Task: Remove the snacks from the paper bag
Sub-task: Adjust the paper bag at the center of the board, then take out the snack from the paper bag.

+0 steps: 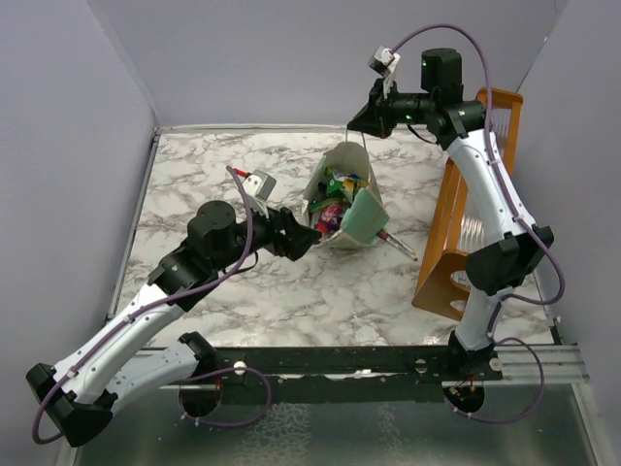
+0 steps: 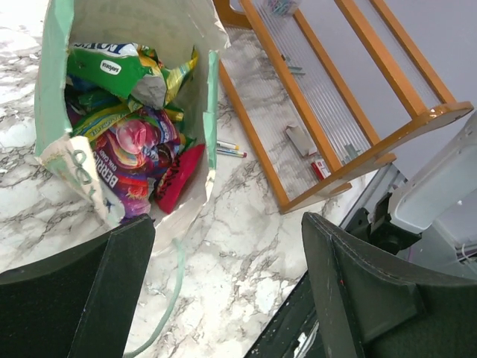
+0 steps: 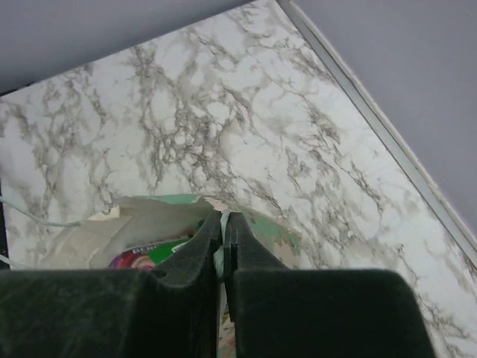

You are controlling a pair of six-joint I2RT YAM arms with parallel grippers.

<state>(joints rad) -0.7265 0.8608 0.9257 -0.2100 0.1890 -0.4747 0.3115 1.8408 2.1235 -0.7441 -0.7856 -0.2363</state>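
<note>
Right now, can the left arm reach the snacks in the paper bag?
Likely yes: the left claw is open, facing the tilted paper bag, snacks exposed, nothing between; the right claw holds it up.

Wooden rack [image 1: 441, 254] at right; pens [image 1: 400, 245] near; marble table [image 1: 194, 184].

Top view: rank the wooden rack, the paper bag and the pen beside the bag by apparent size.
1. wooden rack, clearly the largest.
2. paper bag, though it is tipped up nearer the camera.
3. pen, a thin sliver, partly hidden by the bag.
</note>
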